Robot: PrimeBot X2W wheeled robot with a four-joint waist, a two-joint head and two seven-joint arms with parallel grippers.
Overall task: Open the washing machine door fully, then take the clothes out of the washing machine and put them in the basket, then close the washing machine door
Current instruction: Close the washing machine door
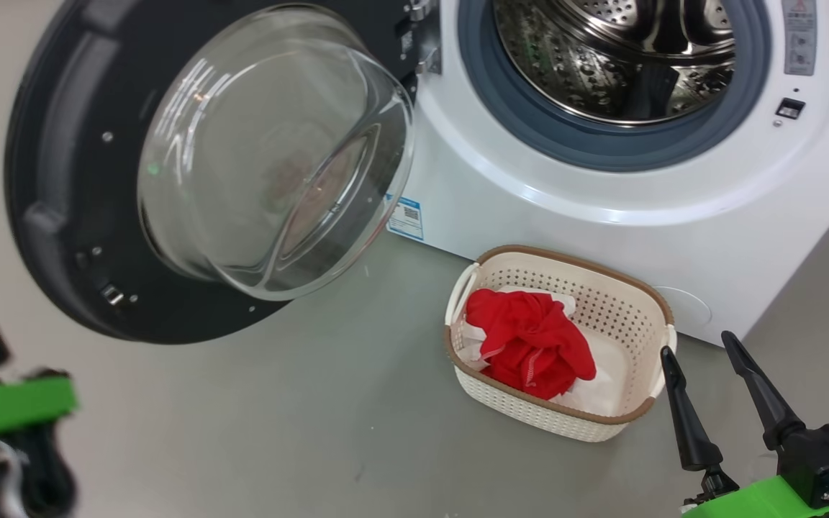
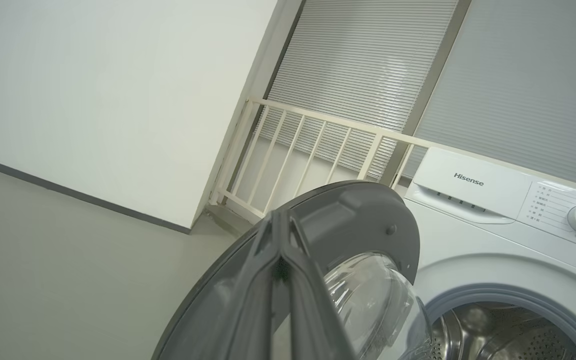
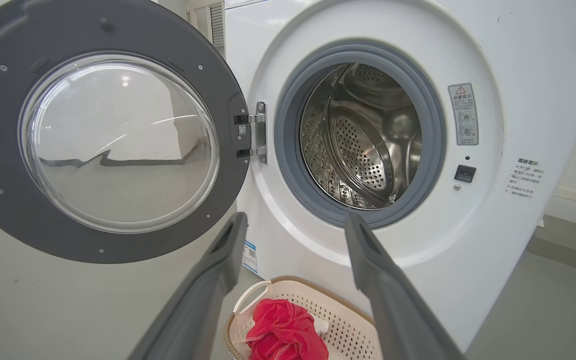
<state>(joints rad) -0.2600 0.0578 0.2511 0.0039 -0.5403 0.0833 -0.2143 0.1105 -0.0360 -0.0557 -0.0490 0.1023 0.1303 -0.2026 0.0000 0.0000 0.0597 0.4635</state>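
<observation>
Right gripper point(image 1: 696, 345), lower right, holds its 2 fingers apart, empty; left gripper point(image 2: 280, 220) has fingers together. The washing machine door point(image 1: 55, 144), upper left, seems rigid and smooth: better to push on its black rim.

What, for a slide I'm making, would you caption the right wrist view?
Open right claw before the washing machine, its door swung wide, red clothes in the basket.

Head view's top edge cuts off the washing machine point(image 1: 601, 216) — its label print too small to read; the clothes point(image 1: 529, 342) partly hide the basket point(image 1: 623, 302) floor.
</observation>
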